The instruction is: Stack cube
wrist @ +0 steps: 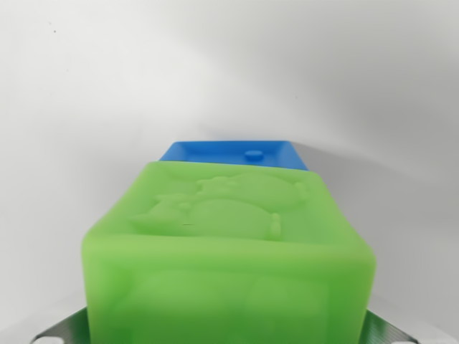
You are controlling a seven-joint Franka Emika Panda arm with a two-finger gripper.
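Note:
A green cube [229, 251] with a raised animal relief on its top face fills the lower half of the wrist view. Only the finger pads [63, 330] of my gripper [228, 334] show, at the bottom corners, pressed against the cube's left and right sides, so the gripper is shut on it. Just beyond the green cube's far edge a blue cube [233, 153] shows its top face with a small round stud. The green cube hides the rest of the blue one, and I cannot tell whether the two touch.
A plain white surface [107, 93] lies all around both cubes, with soft shadows to the wrist view's right.

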